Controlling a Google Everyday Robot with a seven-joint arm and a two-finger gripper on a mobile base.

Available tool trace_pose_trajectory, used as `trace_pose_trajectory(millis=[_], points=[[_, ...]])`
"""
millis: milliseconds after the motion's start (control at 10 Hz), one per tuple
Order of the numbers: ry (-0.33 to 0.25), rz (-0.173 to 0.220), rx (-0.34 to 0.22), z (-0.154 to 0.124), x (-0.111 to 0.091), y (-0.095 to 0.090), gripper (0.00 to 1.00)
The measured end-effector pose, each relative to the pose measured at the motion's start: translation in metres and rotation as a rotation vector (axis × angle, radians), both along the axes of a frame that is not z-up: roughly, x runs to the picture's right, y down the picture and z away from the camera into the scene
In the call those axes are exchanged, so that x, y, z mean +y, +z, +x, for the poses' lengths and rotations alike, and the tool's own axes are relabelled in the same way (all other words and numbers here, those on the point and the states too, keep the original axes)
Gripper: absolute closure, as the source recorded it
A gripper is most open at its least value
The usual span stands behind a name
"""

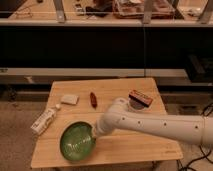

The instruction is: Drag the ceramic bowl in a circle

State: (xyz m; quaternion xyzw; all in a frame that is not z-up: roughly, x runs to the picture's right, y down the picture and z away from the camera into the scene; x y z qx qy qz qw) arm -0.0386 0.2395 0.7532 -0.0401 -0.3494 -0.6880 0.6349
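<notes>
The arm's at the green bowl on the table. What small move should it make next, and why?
Probably slide the bowl a short arc toward the middle of the table. The gripper sits at the bowl's right rim, the bowl lies near the front-left edge, and the white tube is close on its left, so curving inward looks safest.

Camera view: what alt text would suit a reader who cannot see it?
A white robot arm holds its gripper at the rim of a green ceramic bowl on a wooden table. A white tube lies nearby.
</notes>
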Motion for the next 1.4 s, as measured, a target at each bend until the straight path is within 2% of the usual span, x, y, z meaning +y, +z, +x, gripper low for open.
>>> trace_pose_trajectory(millis=[500, 700, 1000, 1200, 1400], points=[[0.102, -0.035, 0.113, 0.07, 0.035, 0.0, 1.0], [0.187, -0.062, 0.146, 0.091, 0.039, 0.0, 1.0], [0.31, -0.099, 0.158, 0.107, 0.023, 0.003, 1.0], [0.344, -0.109, 0.166, 0.113, 0.008, 0.011, 1.0], [0.346, -0.117, 0.176, 0.113, -0.006, 0.022, 1.0]])
